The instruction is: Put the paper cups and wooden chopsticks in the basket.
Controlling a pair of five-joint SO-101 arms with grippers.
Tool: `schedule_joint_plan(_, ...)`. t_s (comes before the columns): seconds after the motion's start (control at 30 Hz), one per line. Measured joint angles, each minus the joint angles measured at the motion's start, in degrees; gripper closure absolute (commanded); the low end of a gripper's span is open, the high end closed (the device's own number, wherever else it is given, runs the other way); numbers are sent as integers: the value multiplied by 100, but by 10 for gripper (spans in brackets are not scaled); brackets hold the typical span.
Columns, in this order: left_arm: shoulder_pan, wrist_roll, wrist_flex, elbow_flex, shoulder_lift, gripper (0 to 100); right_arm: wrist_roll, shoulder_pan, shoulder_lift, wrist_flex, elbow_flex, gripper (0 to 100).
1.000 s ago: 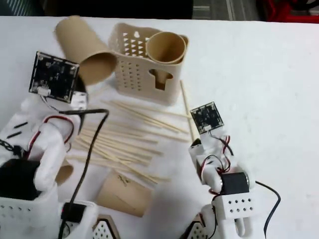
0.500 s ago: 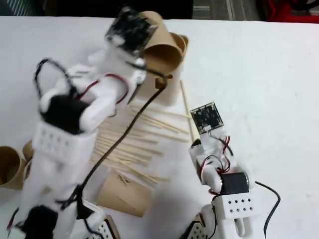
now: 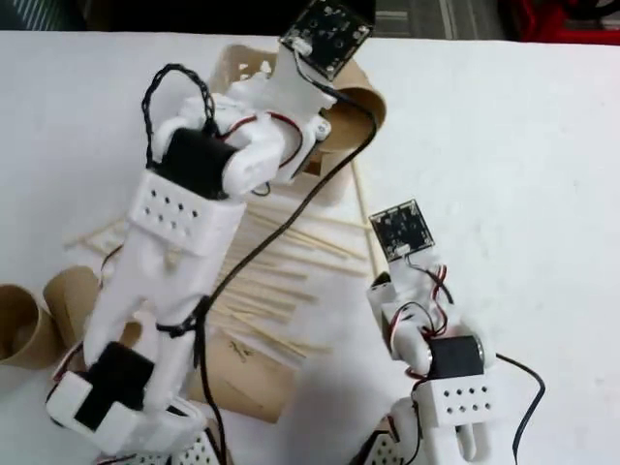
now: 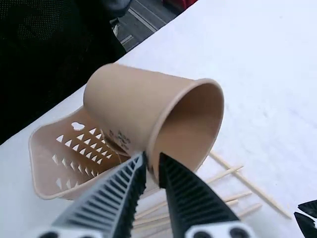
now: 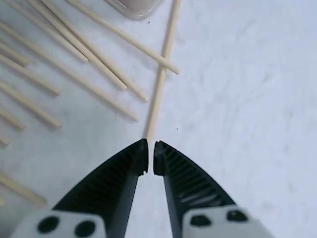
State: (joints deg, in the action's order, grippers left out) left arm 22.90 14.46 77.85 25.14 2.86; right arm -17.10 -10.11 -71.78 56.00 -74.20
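The left gripper (image 4: 151,166) is pinching a paper cup (image 4: 148,109) by its rim above the basket (image 4: 54,153); chopsticks (image 3: 281,242) and other cups (image 3: 21,325) are lying on the table (image 3: 504,145) (most work left, I judge); the right gripper (image 5: 150,158) is sitting closed, empty.

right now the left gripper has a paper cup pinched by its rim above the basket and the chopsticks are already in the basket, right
Not the chopsticks: they lie loose on the table beside the basket, as the high view shows. The left gripper does pinch the paper cup by its rim above the basket.
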Motion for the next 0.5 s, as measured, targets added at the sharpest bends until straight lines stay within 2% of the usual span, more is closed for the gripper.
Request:
schedule_joint_plan(0.17, -193, -26, -97, 325, -299, 838, 0, 0, 0, 0, 0, 957)
schedule_joint_plan(0.5, -835, -26, -1213, 360, -985, 839, 0, 0, 0, 0, 0, 957)
